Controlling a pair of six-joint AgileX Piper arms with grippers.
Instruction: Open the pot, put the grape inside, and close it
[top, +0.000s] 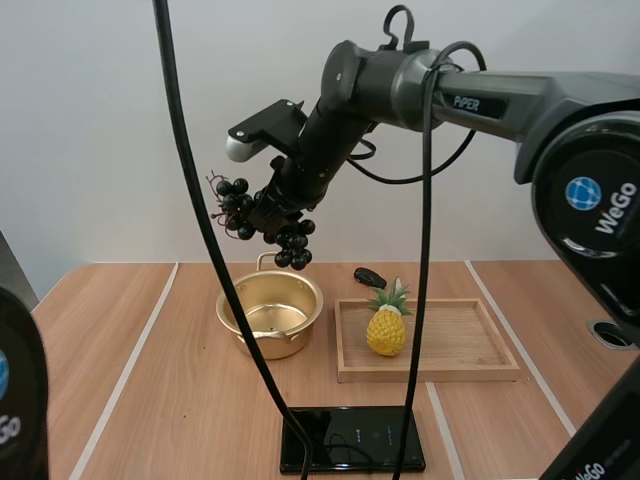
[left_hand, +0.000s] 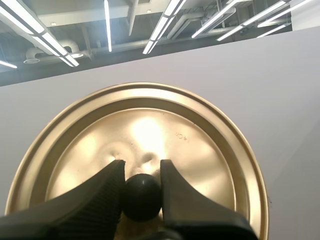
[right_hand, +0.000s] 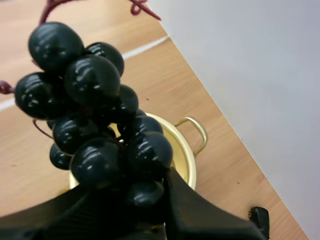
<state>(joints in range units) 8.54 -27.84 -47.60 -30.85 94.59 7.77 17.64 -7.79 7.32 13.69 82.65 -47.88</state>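
Step in hand: grape into pot. Right gripper (top: 265, 212) clamped on grape bunch (top: 293, 245), hanging just above open pot (top: 268, 345). Left gripper (left_hand: 142, 172) pinches knob (left_hand: 142, 197) of lid (left_hand: 150, 125), lid off pot. Next: lower bunch inside, release, then close.

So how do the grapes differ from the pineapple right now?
The grapes are dark, almost black; the pineapple is yellow with a green crown. The grapes hang in the air, pinched in the right claw above the open pot; the pineapple stands on the tray, crown up. The grapes are a loose bunch, the pineapple one solid piece. Both are fruit.
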